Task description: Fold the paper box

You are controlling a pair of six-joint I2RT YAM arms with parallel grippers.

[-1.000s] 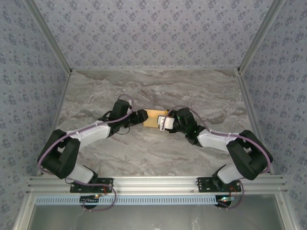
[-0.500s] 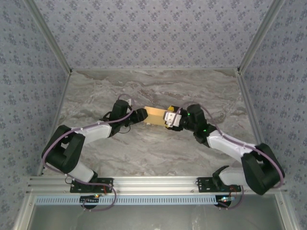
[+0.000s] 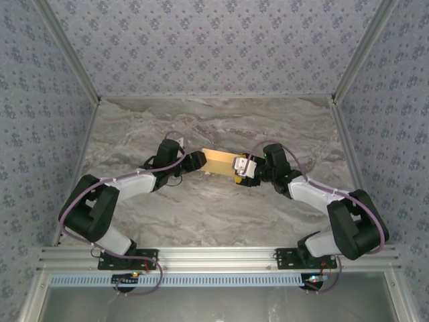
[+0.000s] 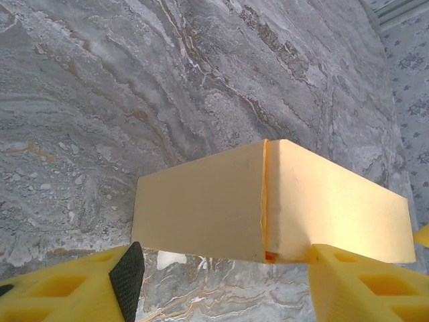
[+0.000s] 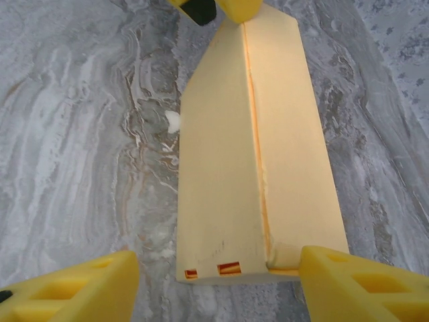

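1. The paper box (image 3: 220, 163) lies mid-table between the arms. It is already a long sleeve with one raised crease on top, and closing its ends seems left.
2. It is thin, matte yellow paperboard with small slots at one end.
3. The left gripper (image 4: 224, 258) and right gripper (image 5: 218, 261) gape wide, straddling opposite ends.
4. A marble-patterned table (image 3: 134, 134) lies beneath.

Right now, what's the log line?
paper box: partly folded | left fingers: at one end | right fingers: straddling other end, open
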